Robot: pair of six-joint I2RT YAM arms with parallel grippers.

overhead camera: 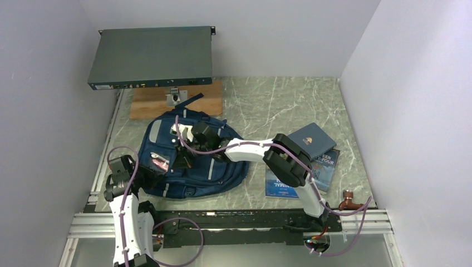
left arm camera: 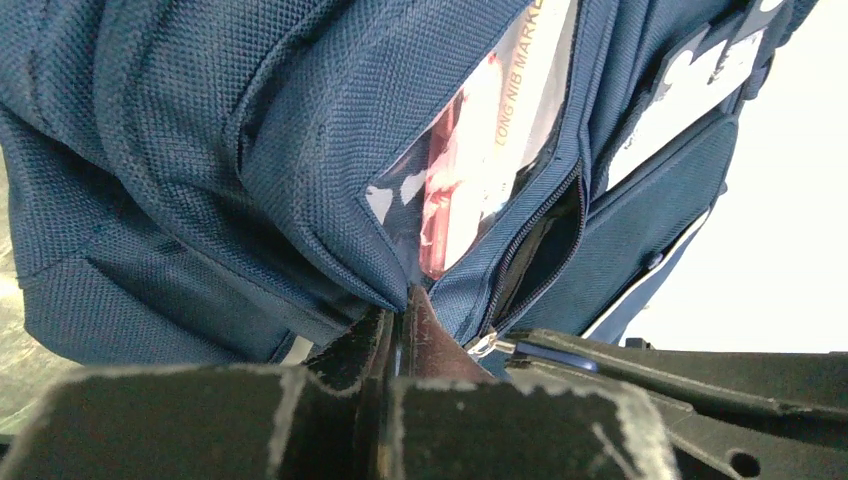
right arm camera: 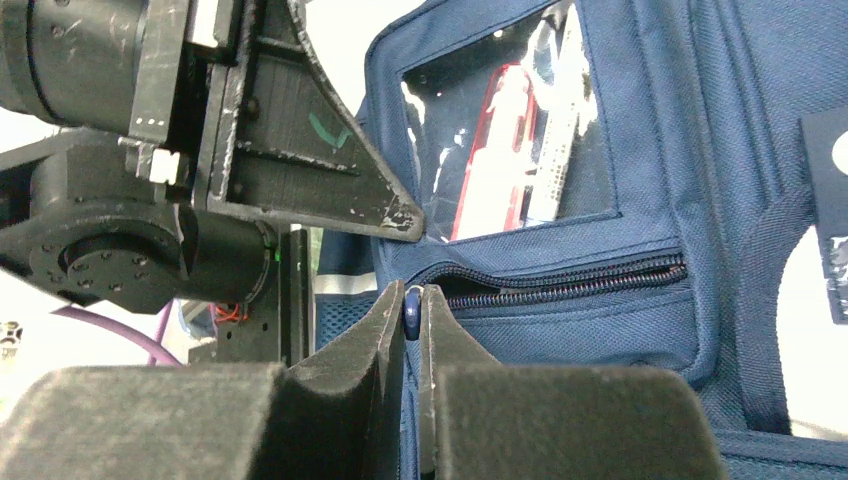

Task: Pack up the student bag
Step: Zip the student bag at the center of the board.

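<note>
The navy student bag (overhead camera: 192, 167) lies flat in the left-centre of the table. Its front pocket has a clear window showing a red-and-white marker pack (left arm camera: 470, 150). Below the window runs an open zipper (right arm camera: 570, 278). My left gripper (left arm camera: 403, 300) is shut, pinching a fold of the bag's fabric at the window's lower corner. In the top view the left gripper (overhead camera: 158, 168) sits at the bag's left edge. My right gripper (right arm camera: 411, 300) is shut on the blue zipper pull (right arm camera: 411, 308); from above, the right gripper (overhead camera: 183, 156) is over the bag's middle.
A dark blue book (overhead camera: 311, 140) lies on further books (overhead camera: 300, 175) right of the bag. A grey rack unit (overhead camera: 150, 55) on a stand and a wooden board (overhead camera: 147, 103) are at the back. A small copper-coloured object (overhead camera: 349, 199) sits at the near right edge.
</note>
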